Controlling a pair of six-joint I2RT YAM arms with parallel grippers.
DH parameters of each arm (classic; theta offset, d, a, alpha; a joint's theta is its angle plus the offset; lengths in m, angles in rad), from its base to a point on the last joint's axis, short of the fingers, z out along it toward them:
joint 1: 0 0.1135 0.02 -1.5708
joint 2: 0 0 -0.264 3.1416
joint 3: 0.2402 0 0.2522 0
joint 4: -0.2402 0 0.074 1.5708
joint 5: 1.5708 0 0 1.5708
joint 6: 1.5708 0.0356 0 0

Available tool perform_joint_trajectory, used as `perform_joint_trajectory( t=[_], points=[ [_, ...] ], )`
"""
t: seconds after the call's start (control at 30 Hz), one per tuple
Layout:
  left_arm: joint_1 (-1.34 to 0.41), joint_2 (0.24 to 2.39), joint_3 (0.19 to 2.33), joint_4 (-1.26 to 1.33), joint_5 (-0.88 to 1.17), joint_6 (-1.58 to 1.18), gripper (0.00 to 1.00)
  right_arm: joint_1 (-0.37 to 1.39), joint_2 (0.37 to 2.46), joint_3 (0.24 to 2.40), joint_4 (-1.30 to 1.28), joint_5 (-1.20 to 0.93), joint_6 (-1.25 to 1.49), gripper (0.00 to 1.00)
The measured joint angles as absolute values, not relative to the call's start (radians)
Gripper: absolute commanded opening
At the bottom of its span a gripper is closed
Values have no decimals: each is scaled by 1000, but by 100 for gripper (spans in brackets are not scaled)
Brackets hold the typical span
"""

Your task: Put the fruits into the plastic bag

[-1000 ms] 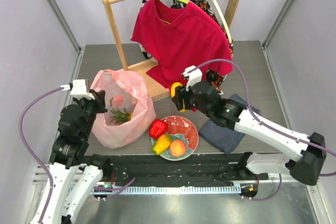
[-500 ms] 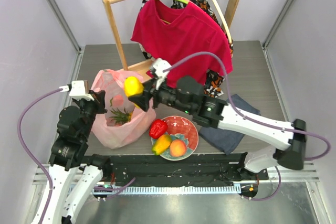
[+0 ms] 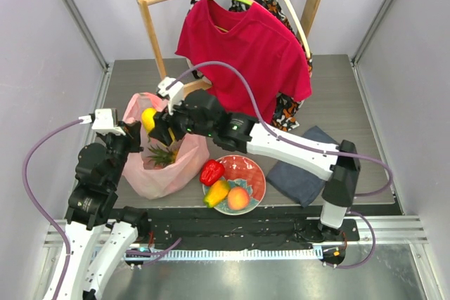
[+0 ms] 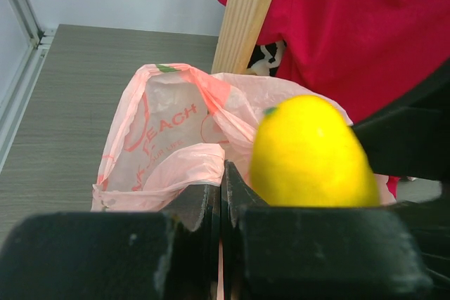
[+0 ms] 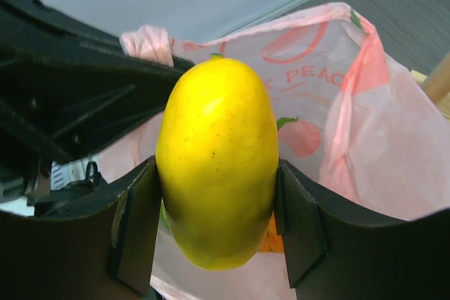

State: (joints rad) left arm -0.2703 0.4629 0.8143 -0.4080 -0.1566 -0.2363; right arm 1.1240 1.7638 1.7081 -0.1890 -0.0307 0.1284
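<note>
Since a second ago the right arm had swung left, from above the plate to the bag, taking the mango along. The left arm, the bag and the plate's contents had not shifted.

Top view: right gripper point(image 3: 156, 127) was clamped on the yellow mango point(image 3: 148, 119), hanging over the far-left part of the plastic bag point(image 3: 172, 170). The left gripper point(image 3: 131, 134) sat at the bag's left rim. A pineapple point(image 3: 162, 154) already lay inside. Right of the bag, the plate point(image 3: 259, 173) had a red pepper point(image 3: 211, 171) at its left edge, a second yellow fruit point(image 3: 217, 192) and a peach point(image 3: 238, 198).

Left wrist view: left jaws were closed tight with a fold of pink film pinched between them, holding the mouth up. The mango hung just right of them.

Right wrist view: the mango stood upright between the pads point(image 5: 137, 233), gripped at its middle, with the bag's opening below and behind.

Judgement: the step in hand was the release. I would carry the mango nearer the middle of the mouth, clear of the left fingers, then lower it before opening so it cannot strike the rim. The left pinch should hold steady throughout.
</note>
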Motion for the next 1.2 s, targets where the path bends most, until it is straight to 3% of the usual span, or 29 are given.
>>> perform_joint_trajectory(
  t=[0.4,0.93,1.13,1.17,1.2],
  points=[
    [-262,452,813,-407,-160,-236,0,1122,2075,2028,-414,35,167,1],
    [-262,445,813,-406,-160,-237,0,1064,2119,1952,-570,177,202,8],
    [-262,445,813,-406,-160,-237,0,1064,2119,1950,-587,167,220,19],
    [-262,447,813,-406,-160,-237,0,1066,2119,1950,-588,162,222,32],
    [-262,448,813,-406,-160,-237,0,1068,2119,1950,-588,158,224,38]
  ],
)
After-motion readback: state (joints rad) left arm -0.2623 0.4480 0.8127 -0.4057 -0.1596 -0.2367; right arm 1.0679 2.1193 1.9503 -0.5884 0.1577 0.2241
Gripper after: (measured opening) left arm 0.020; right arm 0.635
